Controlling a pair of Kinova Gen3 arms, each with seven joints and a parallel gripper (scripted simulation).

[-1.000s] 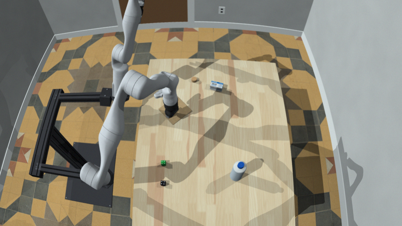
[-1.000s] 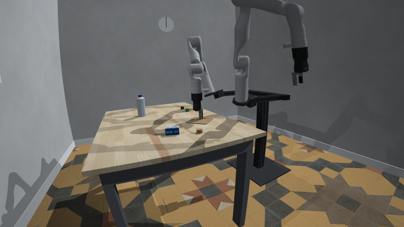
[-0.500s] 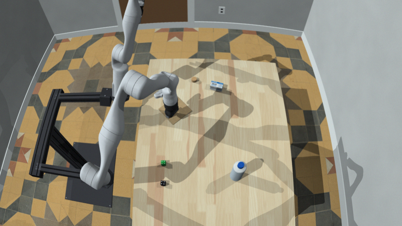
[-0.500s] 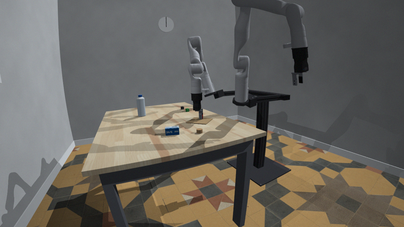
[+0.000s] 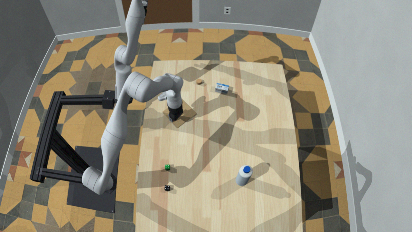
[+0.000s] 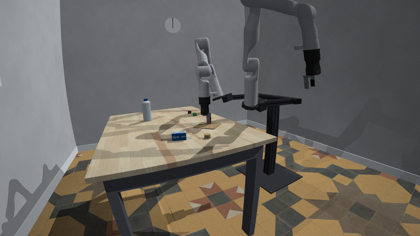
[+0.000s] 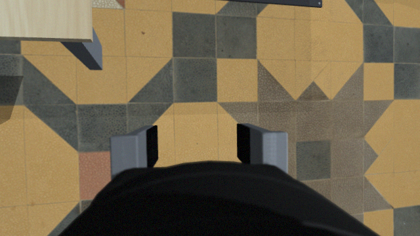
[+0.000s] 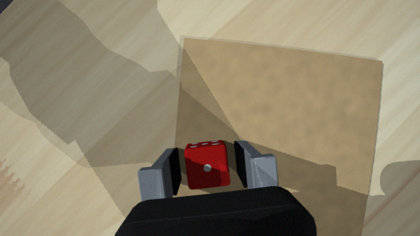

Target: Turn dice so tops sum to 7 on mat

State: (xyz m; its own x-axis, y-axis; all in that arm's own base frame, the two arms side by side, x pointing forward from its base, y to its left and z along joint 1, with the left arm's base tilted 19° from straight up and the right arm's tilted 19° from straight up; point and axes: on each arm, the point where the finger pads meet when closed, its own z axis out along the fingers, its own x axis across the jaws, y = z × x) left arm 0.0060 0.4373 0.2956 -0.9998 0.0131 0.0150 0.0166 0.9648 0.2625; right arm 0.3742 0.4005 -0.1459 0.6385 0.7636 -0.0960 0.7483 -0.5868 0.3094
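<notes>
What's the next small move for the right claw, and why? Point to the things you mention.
Probably lift the right claw (image 8: 207, 160) straight up: its fingers stand open with a gap on both sides of the red die (image 8: 207, 167), which shows a one on top over the mat (image 8: 295, 98).

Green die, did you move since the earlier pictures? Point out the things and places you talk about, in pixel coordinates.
No. In the top view, the green die (image 5: 167, 167) (image 6: 194, 114) sits just as far from the table's (image 5: 267, 115) (image 6: 132, 152) edge.
</notes>
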